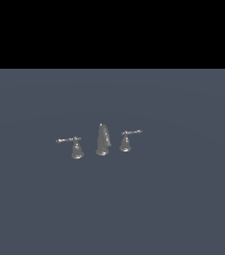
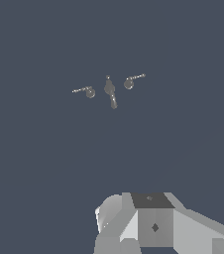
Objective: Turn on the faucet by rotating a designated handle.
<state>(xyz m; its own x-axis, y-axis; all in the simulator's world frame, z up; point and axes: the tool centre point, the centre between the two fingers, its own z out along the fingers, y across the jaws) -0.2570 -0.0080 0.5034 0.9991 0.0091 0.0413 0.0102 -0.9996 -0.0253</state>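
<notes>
nothing done yet: the gripper (image 2: 115,245), its opening not discernible, sits well apart from the faucet (image 1: 102,140); the handle (image 1: 128,140) on the exterior view's right is untouched.

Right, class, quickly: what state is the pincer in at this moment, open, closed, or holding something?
Pincer: cannot be told. Its fingertips are out of frame in the wrist view, and the arm does not appear in the exterior view. It is well away from the faucet, so it is not gripping that.

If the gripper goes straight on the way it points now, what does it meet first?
Probably bare floor: the faucet lies far ahead and looks off that line. Depth is unclear, and the gripper's fingers are not in view.
</notes>
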